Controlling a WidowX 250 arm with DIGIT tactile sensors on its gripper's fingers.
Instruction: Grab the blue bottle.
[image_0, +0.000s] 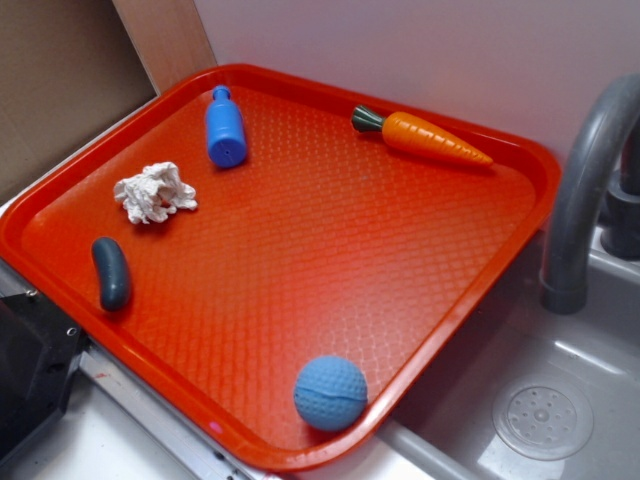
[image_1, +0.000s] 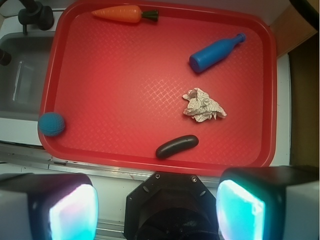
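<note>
Blue bottle (image_0: 226, 127) lies flat on tray (image_0: 330, 250) (cap toward back rim).

Toy kitchen, grey sink (image_0: 560, 400), faucet (image_0: 585, 190)

A red textured tray (image_0: 300, 250) is sitting beside a grey sink (image_0: 560, 400). The blue bottle (image_0: 226, 127) is lying on its side at the upper left, an orange carrot (image_0: 425, 136) upper right, crumpled white paper (image_0: 154, 192) at left, a dark capsule (image_0: 111, 272) lower left, and a blue dimpled ball (image_0: 330, 393) against the bottom rim.
</note>
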